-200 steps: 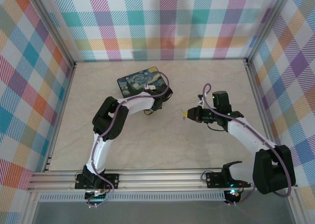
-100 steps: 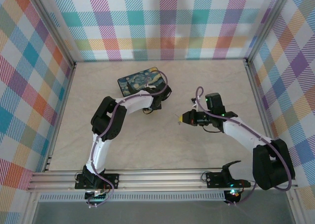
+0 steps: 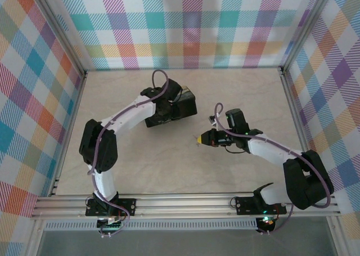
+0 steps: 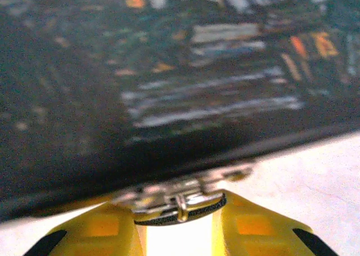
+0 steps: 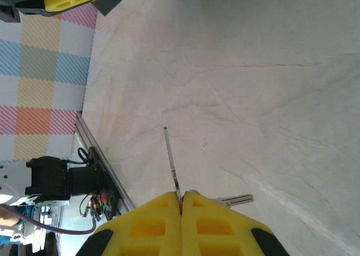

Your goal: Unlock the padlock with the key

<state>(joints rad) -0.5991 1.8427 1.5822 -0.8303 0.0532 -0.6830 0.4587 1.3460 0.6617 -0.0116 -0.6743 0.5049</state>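
The pale marbled table (image 3: 169,171) carries 1 dark painted box (image 4: 169,98).

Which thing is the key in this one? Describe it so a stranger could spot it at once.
On the table's right side, follow the right arm to its yellow pincer, which is shut. The key is the thin silvery strip pointing straight out from between its fingers. A stubbier silvery piece beside it sticks out sideways; the key is longer and seen edge-on.
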